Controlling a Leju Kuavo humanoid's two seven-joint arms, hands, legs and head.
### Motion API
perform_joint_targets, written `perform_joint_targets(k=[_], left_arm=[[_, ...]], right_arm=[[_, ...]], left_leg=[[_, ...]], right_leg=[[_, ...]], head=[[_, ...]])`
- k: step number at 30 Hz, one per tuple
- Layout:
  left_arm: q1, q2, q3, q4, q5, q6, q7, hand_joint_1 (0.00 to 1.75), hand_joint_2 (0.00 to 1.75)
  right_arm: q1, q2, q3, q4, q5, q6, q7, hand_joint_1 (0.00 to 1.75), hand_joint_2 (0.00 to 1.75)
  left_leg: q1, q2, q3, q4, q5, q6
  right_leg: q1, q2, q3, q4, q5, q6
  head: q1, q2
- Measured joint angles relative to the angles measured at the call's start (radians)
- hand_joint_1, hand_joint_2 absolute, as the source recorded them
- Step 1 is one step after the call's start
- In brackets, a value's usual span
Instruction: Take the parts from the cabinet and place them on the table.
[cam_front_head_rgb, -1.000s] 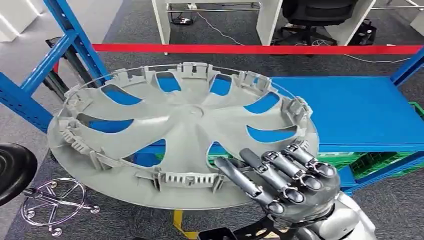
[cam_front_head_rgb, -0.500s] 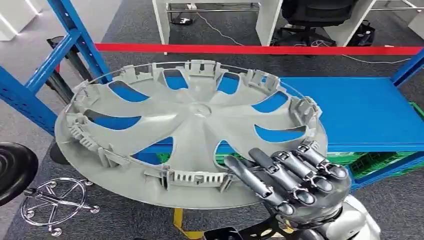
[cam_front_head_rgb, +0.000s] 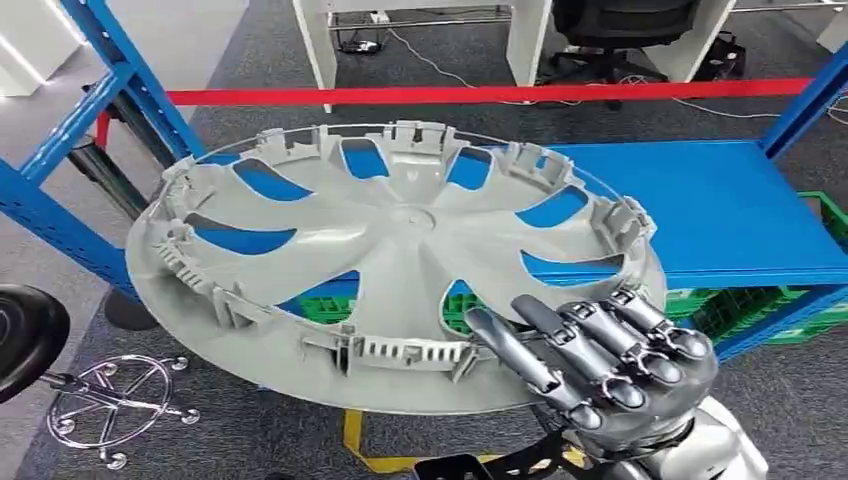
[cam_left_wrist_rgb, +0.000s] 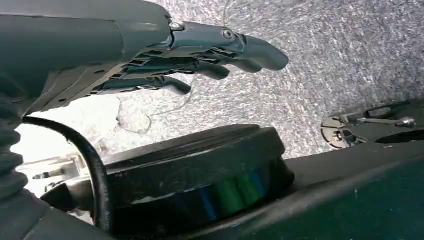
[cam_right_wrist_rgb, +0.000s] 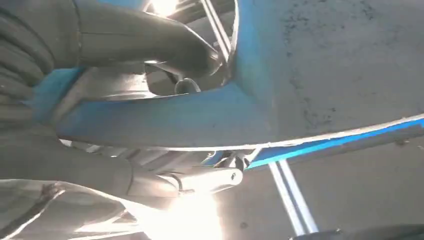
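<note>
Right hand (cam_front_head_rgb: 610, 365) grips the grey wheel cover (cam_front_head_rgb: 400, 260) at its near right rim, fingers (cam_front_head_rgb: 560, 350) curled over the ribbed inner face, thumb presumably beneath; in the right wrist view the thumb (cam_right_wrist_rgb: 150, 42) presses against the cover's underside (cam_right_wrist_rgb: 200, 115). The one-sided hold leaves the cover cantilevered out to the left, tilted, inner side up, clear of the blue shelf (cam_front_head_rgb: 720, 210) behind it. It overhangs the shelf's front edge and left corner, above the carpet (cam_front_head_rgb: 250, 430). Likely reason: it is out of the cabinet and being carried flat toward the table, which I cannot see.

Left hand (cam_left_wrist_rgb: 200, 55) hangs over the floor, fingers loosely extended and close together, holding nothing.

Green crates (cam_front_head_rgb: 760, 310) sit under the shelf's front edge. A chair base (cam_front_head_rgb: 115, 405) stands on the floor at left.

Against the earlier frames: the cover and hand sit further right at about the same height in the head view, while the red barrier tape (cam_front_head_rgb: 480, 93) and shelf frame have also shifted, so the camera has moved too. The grip looks unchanged.
</note>
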Motion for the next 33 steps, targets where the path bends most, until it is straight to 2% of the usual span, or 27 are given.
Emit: perform_joint_targets(k=[2, 3, 4, 5, 6, 8, 9, 10, 13, 14, 15, 16, 17, 18, 19, 20, 21, 22, 23, 24, 25, 26, 28, 29, 30, 31, 33], left_arm=[[-0.007, 0.002, -0.005, 0.000, -0.003, 0.000, 0.003, 0.00, 1.75], [-0.009, 0.002, -0.007, 0.000, -0.006, 0.000, 0.004, 0.00, 1.75], [-0.011, 0.002, -0.010, 0.000, -0.010, 0.000, 0.005, 0.00, 1.75], [-0.012, 0.002, -0.013, 0.000, -0.012, 0.000, 0.006, 0.00, 1.75], [-0.011, 0.001, -0.015, 0.000, -0.013, 0.000, 0.008, 0.00, 1.75], [-0.009, 0.001, -0.022, 0.000, -0.015, 0.000, 0.011, 0.00, 1.75], [-0.008, 0.003, -0.025, 0.000, -0.016, 0.002, 0.015, 0.00, 1.75], [-0.006, 0.003, -0.028, 0.000, -0.017, 0.002, 0.014, 0.00, 1.75], [-0.002, 0.002, -0.030, 0.000, -0.021, 0.002, 0.019, 0.00, 1.75], [0.001, 0.000, -0.031, 0.000, -0.022, 0.001, 0.023, 0.00, 1.75], [0.000, 0.000, -0.032, 0.000, -0.023, 0.001, 0.025, 0.00, 1.75], [-0.002, 0.000, -0.033, 0.000, -0.024, 0.000, 0.026, 0.00, 1.75], [-0.001, -0.001, -0.035, 0.000, -0.025, 0.001, 0.027, 0.00, 1.75], [-0.001, -0.001, -0.036, 0.000, -0.025, 0.001, 0.027, 0.00, 1.75], [-0.001, -0.001, -0.036, 0.000, -0.025, 0.001, 0.029, 0.00, 1.75], [-0.002, -0.001, -0.036, 0.000, -0.025, 0.001, 0.029, 0.00, 1.75], [-0.004, -0.001, -0.036, 0.000, -0.025, 0.001, 0.029, 0.00, 1.75], [-0.006, -0.001, -0.036, 0.000, -0.025, 0.001, 0.029, 0.00, 1.75], [-0.008, -0.002, -0.036, 0.000, -0.025, 0.001, 0.029, 0.00, 1.75], [-0.011, -0.001, -0.036, 0.000, -0.025, 0.001, 0.029, 0.00, 1.75], [-0.013, 0.000, -0.037, 0.000, -0.026, 0.003, 0.029, 0.00, 1.75], [-0.013, 0.000, -0.038, 0.000, -0.027, 0.003, 0.029, 0.00, 1.75], [-0.014, 0.000, -0.038, 0.000, -0.027, 0.005, 0.031, 0.00, 1.75], [-0.014, 0.001, -0.038, 0.000, -0.027, 0.008, 0.032, 0.00, 1.75], [-0.014, 0.002, -0.038, 0.000, -0.027, 0.009, 0.032, 0.00, 1.75], [-0.015, 0.002, -0.038, 0.000, -0.027, 0.010, 0.032, 0.00, 1.75], [-0.019, 0.002, -0.038, 0.000, -0.028, 0.010, 0.032, 0.00, 1.75]], right_arm=[[0.002, 0.001, 0.000, 0.000, 0.000, 0.000, 0.000, 1.75, 1.75], [0.005, 0.001, -0.001, 0.000, 0.000, 0.000, -0.001, 1.75, 1.75], [0.008, 0.001, -0.002, 0.000, 0.000, 0.000, -0.002, 1.75, 1.75], [0.010, 0.001, -0.002, 0.001, 0.000, 0.000, -0.002, 1.75, 1.75], [0.011, 0.001, -0.002, 0.001, 0.000, 0.000, -0.002, 1.75, 1.75], [0.011, 0.003, -0.002, 0.001, 0.000, 0.000, -0.001, 1.75, 1.75], [0.011, 0.003, -0.003, 0.001, 0.000, 0.000, 0.000, 1.75, 1.75], [0.011, 0.003, -0.004, 0.001, 0.000, 0.000, 0.002, 1.75, 1.75], [0.012, 0.003, -0.008, 0.001, 0.000, 0.000, 0.003, 1.75, 1.75], [0.015, 0.003, -0.011, 0.001, 0.000, 0.000, 0.003, 1.75, 1.75], [0.021, 0.003, -0.016, 0.001, 0.000, 0.000, 0.003, 1.75, 1.75], [0.022, 0.003, -0.018, 0.001, 0.000, 0.000, 0.003, 1.75, 1.75], [0.023, 0.003, -0.021, 0.001, 0.000, 0.000, 0.003, 1.75, 1.75], [0.029, 0.003, -0.024, 0.001, 0.000, 0.000, 0.002, 1.75, 1.75], [0.034, 0.003, -0.027, 0.002, 0.000, 0.000, 0.000, 1.75, 1.75], [0.038, 0.003, -0.030, 0.002, 0.000, 0.000, 0.000, 1.75, 1.75], [0.041, 0.003, -0.032, 0.002, 0.000, 0.000, 0.000, 1.75, 1.75], [0.042, 0.003, -0.034, 0.002, 0.000, 0.000, 0.000, 1.75, 1.75], [0.042, 0.003, -0.036, 0.002, 0.000, 0.000, 0.000, 1.75, 1.75], [0.042, 0.003, -0.037, 0.002, 0.000, 0.000, 0.000, 1.75, 1.75], [0.041, 0.003, -0.039, 0.002, 0.000, 0.000, -0.002, 1.75, 1.75], [0.043, 0.003, -0.041, 0.002, 0.000, 0.000, -0.002, 1.75, 1.75], [0.051, 0.003, -0.045, 0.003, 0.000, 0.000, -0.005, 1.75, 1.75], [0.054, 0.003, -0.049, 0.003, 0.000, 0.000, -0.007, 1.75, 1.75], [0.055, 0.003, -0.051, 0.003, 0.000, 0.000, -0.008, 1.75, 1.75], [0.058, 0.003, -0.052, 0.003, 0.000, 0.000, -0.008, 1.75, 1.75], [0.062, 0.003, -0.055, 0.003, 0.000, 0.000, -0.010, 1.75, 1.75]], left_leg=[[0.000, 0.000, -0.040, 0.137, -0.103, -0.007], [0.000, 0.000, -0.056, 0.213, -0.143, -0.009], [-0.001, 0.000, -0.057, 0.259, -0.160, -0.007], [-0.002, 0.000, -0.041, 0.260, -0.148, -0.002], [-0.003, 0.000, -0.011, 0.227, -0.118, 0.004], [-0.010, -0.001, 0.090, 0.069, -0.052, 0.029], [-0.018, -0.001, 0.139, -0.019, -0.061, 0.049], [-0.018, -0.001, 0.161, -0.060, -0.071, 0.050], [-0.030, -0.002, 0.149, -0.071, -0.059, 0.051], [-0.021, 0.001, 0.142, -0.096, -0.036, 0.054], [-0.017, 0.007, 0.140, -0.100, -0.020, 0.053], [-0.016, 0.007, 0.124, -0.103, -0.007, 0.061], [-0.016, 0.008, 0.110, -0.101, 0.002, 0.061], [-0.017, 0.009, 0.097, -0.098, 0.011, 0.061], [-0.017, 0.011, 0.081, -0.095, 0.020, 0.061], [-0.017, 0.012, 0.065, -0.090, 0.029, 0.060], [-0.016, 0.013, 0.050, -0.085, 0.037, 0.058], [-0.014, 0.013, 0.034, -0.077, 0.044, 0.053], [-0.012, 0.013, 0.018, -0.068, 0.049, 0.049], [-0.013, 0.012, 0.011, -0.054, 0.052, 0.044], [-0.019, 0.010, -0.003, -0.041, 0.055, 0.039], [-0.019, 0.010, -0.007, -0.038, 0.061, 0.034], [-0.019, 0.010, -0.014, -0.038, 0.080, 0.024], [-0.019, 0.009, -0.019, -0.037, 0.085, 0.018], [-0.015, 0.006, -0.024, -0.028, 0.057, 0.010], [-0.014, 0.006, -0.035, 0.010, -0.001, 0.003], [-0.011, 0.006, -0.061, 0.154, -0.123, -0.005]], right_leg=[[0.004, -0.002, -0.020, 0.001, 0.013, -0.016], [0.008, -0.004, -0.030, 0.001, 0.020, -0.020], [0.012, -0.004, -0.040, 0.002, 0.028, -0.023], [0.016, -0.004, -0.051, 0.002, 0.036, -0.024], [0.020, -0.003, -0.061, 0.003, 0.043, -0.025], [0.028, 0.001, -0.076, 0.003, 0.058, -0.025], [0.027, 0.000, -0.082, 0.003, 0.066, -0.023], [0.030, 0.000, -0.088, 0.003, 0.072, -0.017], [0.019, -0.004, -0.096, -0.005, 0.101, 0.002], [0.026, 0.000, -0.098, -0.010, 0.109, 0.008], [0.024, 0.001, -0.112, 0.002, 0.077, 0.012], [0.023, 0.001, -0.139, 0.051, 0.013, 0.015], [0.022, 0.001, -0.155, 0.118, -0.043, 0.020], [0.020, 0.001, -0.171, 0.193, -0.084, 0.024], [0.018, 0.001, -0.183, 0.259, -0.105, 0.028], [0.017, 0.001, -0.181, 0.296, -0.093, 0.032], [0.016, 0.000, -0.157, 0.285, -0.061, 0.035], [0.013, -0.001, -0.110, 0.232, -0.019, 0.039], [0.010, -0.002, -0.051, 0.155, 0.007, 0.041], [0.006, -0.003, 0.013, 0.065, -0.002, 0.045], [0.012, -0.001, 0.067, -0.003, -0.038, 0.043], [0.012, 0.002, 0.068, -0.020, -0.050, 0.027], [0.016, 0.002, 0.053, -0.013, -0.043, 0.013], [0.011, 0.000, 0.032, -0.017, -0.033, 0.000], [0.008, -0.006, 0.029, -0.017, -0.023, -0.012], [0.008, -0.006, 0.019, -0.017, -0.016, -0.022], [0.010, -0.007, -0.003, -0.016, 0.007, -0.026]], head=[[-0.003, 0.000], [-0.003, 0.000], [-0.002, 0.000], [-0.003, 0.000], [-0.003, 0.000], [-0.002, 0.000], [0.000, 0.000], [0.000, 0.000], [-0.002, 0.000], [-0.002, 0.000], [-0.003, 0.000], [0.003, 0.000], [0.005, 0.000], [0.004, 0.000], [0.004, 0.000], [0.004, 0.000], [0.004, 0.000], [0.004, 0.000], [0.004, 0.000], [0.005, 0.000], [0.008, 0.000], [0.007, 0.000], [0.008, 0.000], [0.008, 0.000], [0.008, 0.000], [0.005, 0.000], [0.003, 0.000]])
